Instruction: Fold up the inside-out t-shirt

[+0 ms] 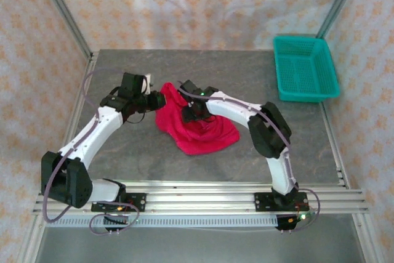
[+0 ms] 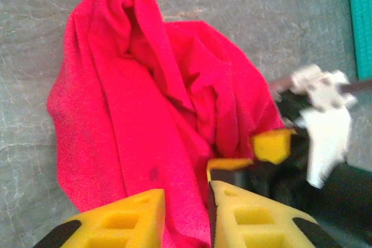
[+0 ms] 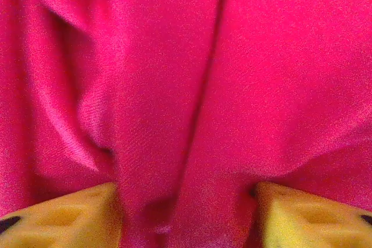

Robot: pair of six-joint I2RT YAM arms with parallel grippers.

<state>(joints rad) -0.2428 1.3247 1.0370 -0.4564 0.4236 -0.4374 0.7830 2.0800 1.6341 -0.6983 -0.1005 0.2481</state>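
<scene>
t-shirt (image 1: pixel 196 129) lies bunched at centre of the surface (image 1: pixel 246 170); right pincer (image 3: pixel 186 201) released astride a fold, left pincer (image 2: pixel 187 201) hovers over cloth, holding nothing; advise each take a single hem layer, then draw apart to flatten.

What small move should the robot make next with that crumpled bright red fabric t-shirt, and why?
Probably close the right fingers on the fold between them: the bright red soft fabric t-shirt lies bunched in a heap, and needs pulling flat.
</scene>
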